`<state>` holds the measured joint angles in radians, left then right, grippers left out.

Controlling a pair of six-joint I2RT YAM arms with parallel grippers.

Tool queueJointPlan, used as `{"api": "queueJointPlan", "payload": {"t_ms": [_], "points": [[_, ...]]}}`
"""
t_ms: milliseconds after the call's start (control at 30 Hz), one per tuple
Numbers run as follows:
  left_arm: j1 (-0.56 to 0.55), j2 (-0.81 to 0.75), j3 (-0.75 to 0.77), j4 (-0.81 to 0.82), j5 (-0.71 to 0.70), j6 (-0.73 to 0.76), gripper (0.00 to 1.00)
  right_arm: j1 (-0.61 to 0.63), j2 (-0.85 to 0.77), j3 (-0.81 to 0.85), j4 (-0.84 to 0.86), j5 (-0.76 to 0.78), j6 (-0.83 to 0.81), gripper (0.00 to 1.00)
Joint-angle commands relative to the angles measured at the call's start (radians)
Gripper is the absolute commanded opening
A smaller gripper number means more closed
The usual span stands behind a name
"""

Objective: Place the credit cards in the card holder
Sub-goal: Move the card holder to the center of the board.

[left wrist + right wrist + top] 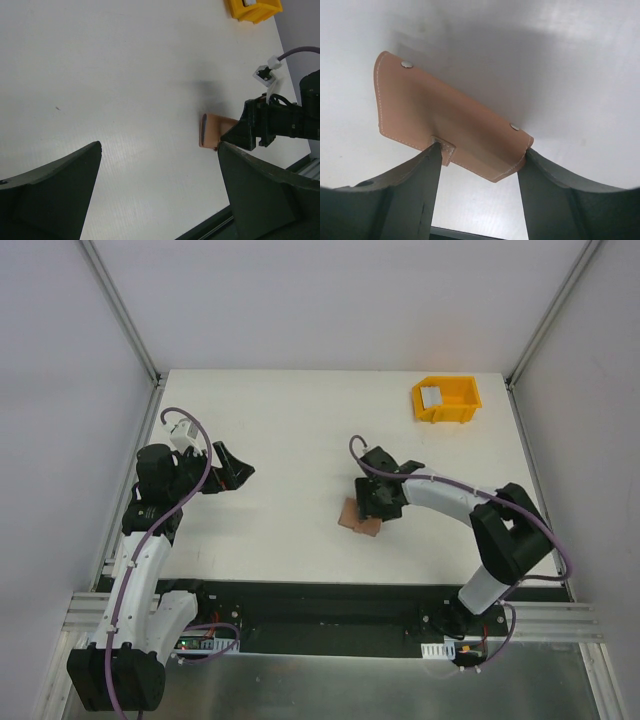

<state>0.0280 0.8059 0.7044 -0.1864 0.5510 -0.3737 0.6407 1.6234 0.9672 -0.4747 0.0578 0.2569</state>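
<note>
You have open table left of the card holder and nearer than it. The right gripper blocks its right and far side, and the yellow bin sits well beyond.

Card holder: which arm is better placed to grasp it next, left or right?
Right. The right tool straddles the card holder, a finger at each side of its near edge, though a firm grip isn't clear. The left tool hangs open, well apart from it across the table.
</note>
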Motion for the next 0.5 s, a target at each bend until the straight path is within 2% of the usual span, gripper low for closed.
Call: {"api": "queueJointPlan", "payload": {"t_ms": [0,100,233,367,467], "points": [[0.009,-0.011,-0.005,0.008,0.030,0.019,0.99,0.105,0.082,0.074,-0.053,0.030,0.011,0.61],[0.009,-0.011,-0.006,0.010,0.030,0.016,0.99,0.158,0.087,0.132,-0.036,-0.009,0.024,0.62],[0.010,-0.005,-0.006,0.010,0.032,0.016,0.99,0.169,0.038,0.192,-0.039,-0.013,0.019,0.69],[0.010,-0.002,-0.006,0.010,0.036,0.015,0.99,0.126,-0.069,0.241,-0.077,0.023,-0.034,0.80],[0.010,0.004,-0.003,0.010,0.038,0.012,0.99,0.050,-0.147,0.280,-0.110,0.033,-0.071,0.87]]}}
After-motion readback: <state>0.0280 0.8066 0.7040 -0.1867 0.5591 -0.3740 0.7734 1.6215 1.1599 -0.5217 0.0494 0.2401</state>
